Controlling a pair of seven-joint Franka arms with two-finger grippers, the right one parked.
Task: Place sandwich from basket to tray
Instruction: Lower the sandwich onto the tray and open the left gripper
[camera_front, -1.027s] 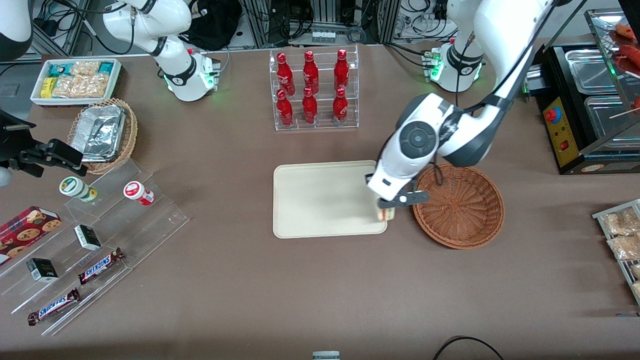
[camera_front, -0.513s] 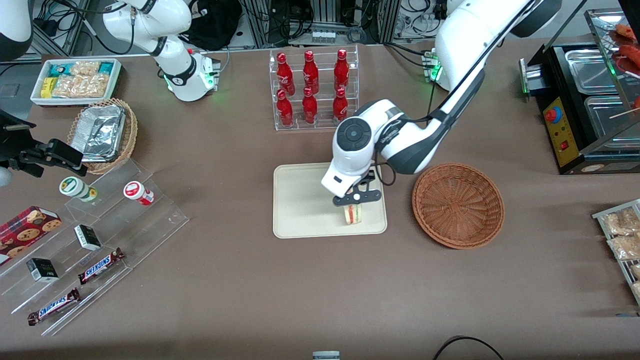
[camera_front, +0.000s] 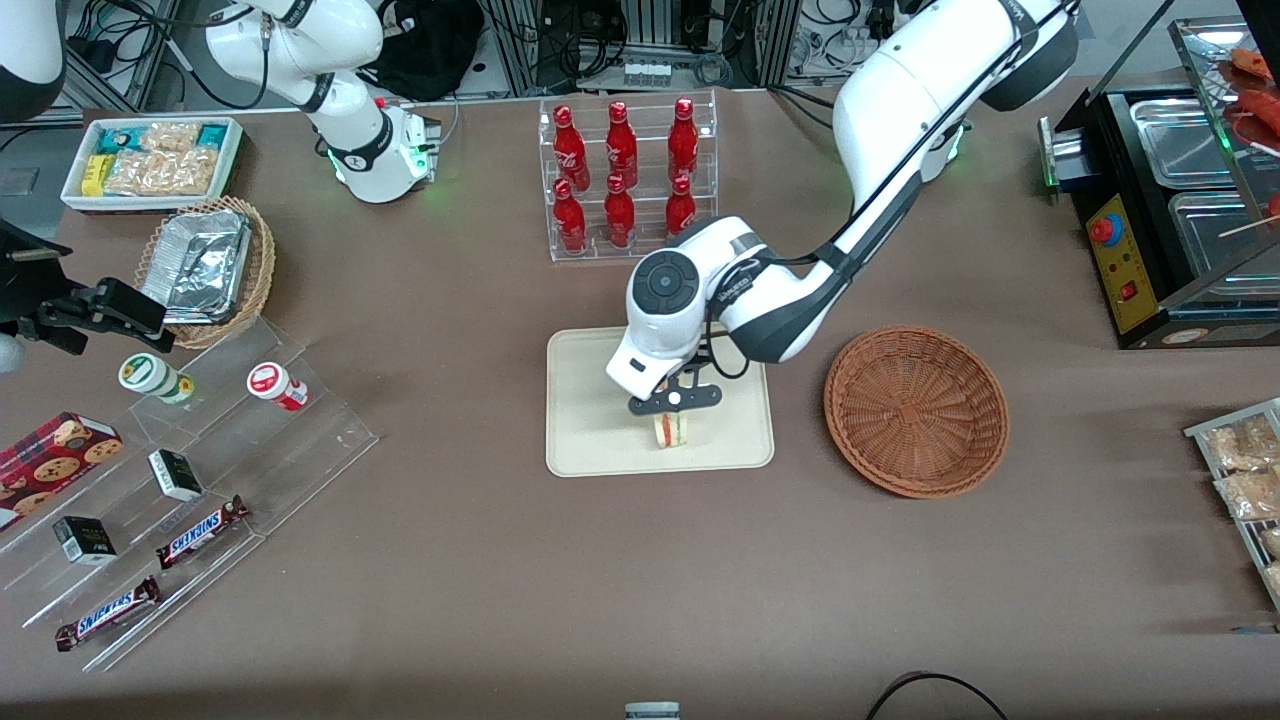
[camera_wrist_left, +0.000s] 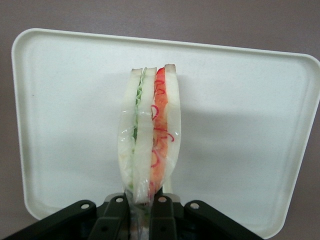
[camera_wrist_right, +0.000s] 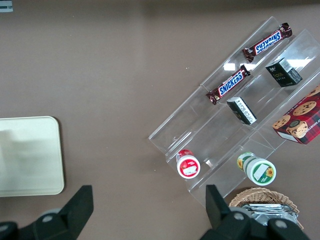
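gripper clamped on sandwich, tray right under it, basket off toward working arm's end.

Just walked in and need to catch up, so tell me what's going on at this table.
The working arm's gripper is shut on the sandwich, holding it upright over the cream tray. The wrist view shows the wedge pinched by its end between the fingers, with the tray beneath it. The reddish-brown basket beside the tray is empty, and the sandwich has not been released yet.
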